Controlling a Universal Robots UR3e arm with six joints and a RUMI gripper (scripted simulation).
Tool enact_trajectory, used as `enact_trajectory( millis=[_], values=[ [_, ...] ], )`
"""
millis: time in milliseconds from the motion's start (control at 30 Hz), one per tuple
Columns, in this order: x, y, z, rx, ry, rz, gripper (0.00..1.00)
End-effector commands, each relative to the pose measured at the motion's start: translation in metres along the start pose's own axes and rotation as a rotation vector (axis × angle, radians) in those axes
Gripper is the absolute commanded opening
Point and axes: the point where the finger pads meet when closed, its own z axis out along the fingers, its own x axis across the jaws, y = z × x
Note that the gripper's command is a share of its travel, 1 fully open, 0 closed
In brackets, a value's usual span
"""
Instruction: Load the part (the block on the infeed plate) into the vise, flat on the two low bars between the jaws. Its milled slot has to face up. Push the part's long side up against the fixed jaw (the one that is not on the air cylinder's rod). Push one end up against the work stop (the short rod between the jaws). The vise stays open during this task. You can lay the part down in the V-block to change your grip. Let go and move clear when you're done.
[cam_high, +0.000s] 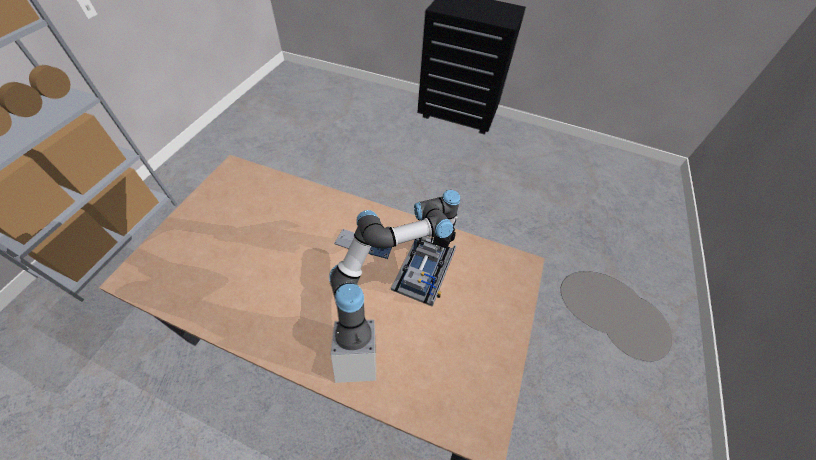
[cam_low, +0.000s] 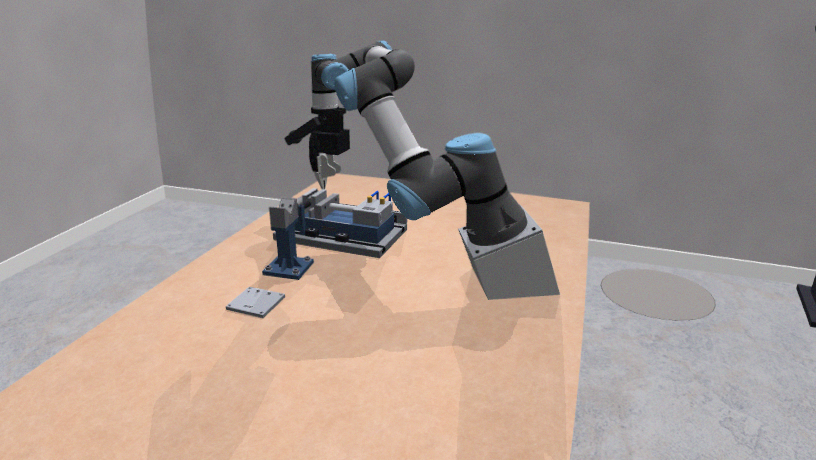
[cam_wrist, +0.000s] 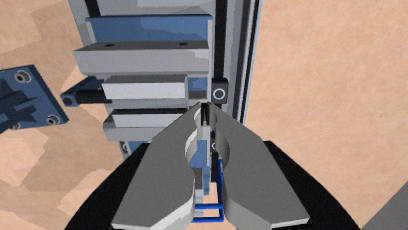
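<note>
Fingers shut, nothing held. Part seems inside vise, upper left of wrist view; slot seemingly up. Risk: low or off-centre push at its right end may tilt part, or twist long side from fixed jaw.

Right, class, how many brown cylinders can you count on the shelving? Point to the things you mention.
3: a right-hand cylinder (cam_high: 49, 81), a middle cylinder (cam_high: 21, 98), and a left-hand cylinder (cam_high: 3, 122) cropped by the frame; more may be hidden.
</note>
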Motion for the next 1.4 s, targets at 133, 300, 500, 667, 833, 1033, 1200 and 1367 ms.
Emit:
enact_trajectory(
  millis=[133,300,500,667,833,1033,1200,1367],
  values=[
    [-0.0015,-0.0006,-0.001,0.002,0.002,-0.001,0.0],
    [-0.003,-0.0006,-0.001,0.002,0.002,-0.001,0.0],
    [-0.0048,-0.0006,-0.001,0.002,0.002,-0.001,0.0],
    [-0.0057,-0.0006,-0.001,0.002,0.002,-0.001,0.0],
    [-0.0072,-0.0006,-0.001,0.002,0.002,-0.001,0.0],
    [-0.0087,-0.0006,-0.001,0.002,0.002,-0.001,0.0],
    [-0.0093,-0.0006,-0.001,0.002,0.002,-0.001,0.0],
    [-0.0102,-0.0006,-0.001,0.002,0.002,-0.001,0.0]
  ],
)
